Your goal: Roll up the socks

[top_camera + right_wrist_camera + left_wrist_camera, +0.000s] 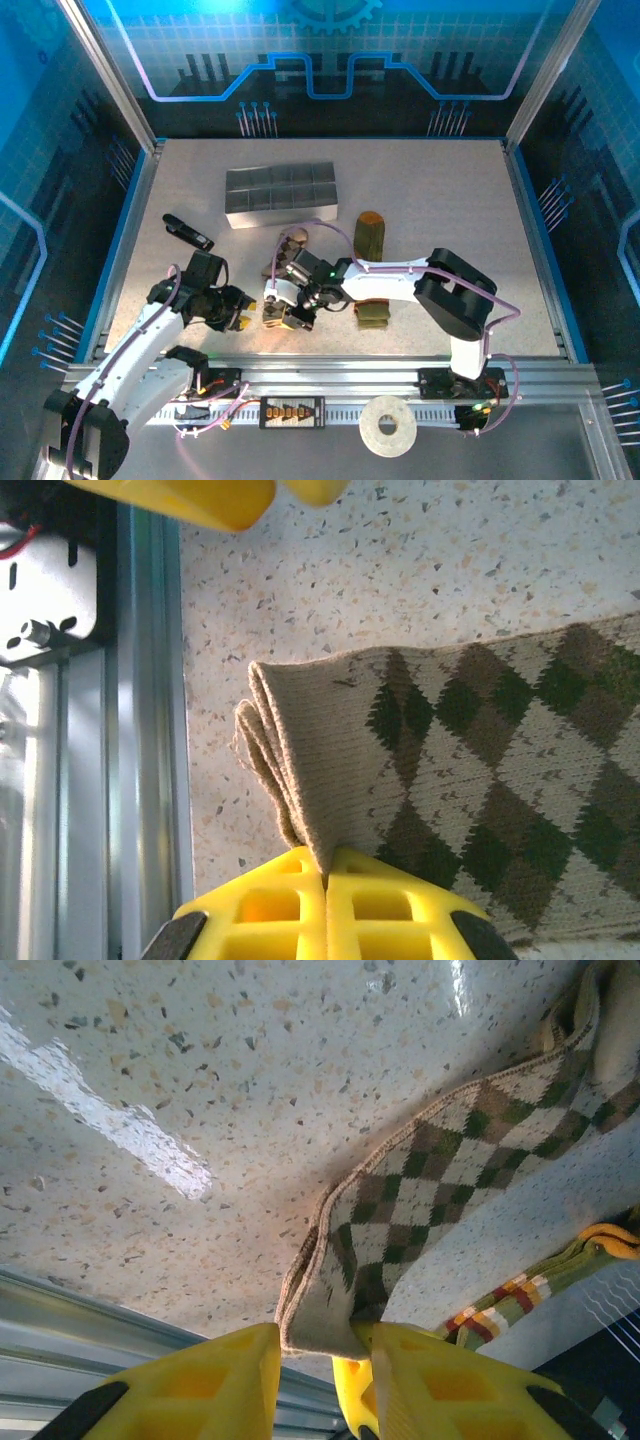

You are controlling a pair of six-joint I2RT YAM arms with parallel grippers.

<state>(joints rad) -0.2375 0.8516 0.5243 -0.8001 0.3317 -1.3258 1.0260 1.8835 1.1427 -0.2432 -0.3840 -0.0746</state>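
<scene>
The speckled, glossy counter (450, 200) carries a grey divided tray (281, 195) toward its far side, with a slim black object (188, 231) to the tray's left. An olive sock (370, 232) lies flat near the middle. At the near edge, the argyle sock (480, 770) stretches flat, and the olive green sock (520, 1295) lies just beside it.

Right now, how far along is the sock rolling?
Done: nothing visibly; the argyle sock lies stretched out, unrolled. In hand: the right gripper pinches one end. Remaining: rolling it, then the green striped sock beside it.
</scene>
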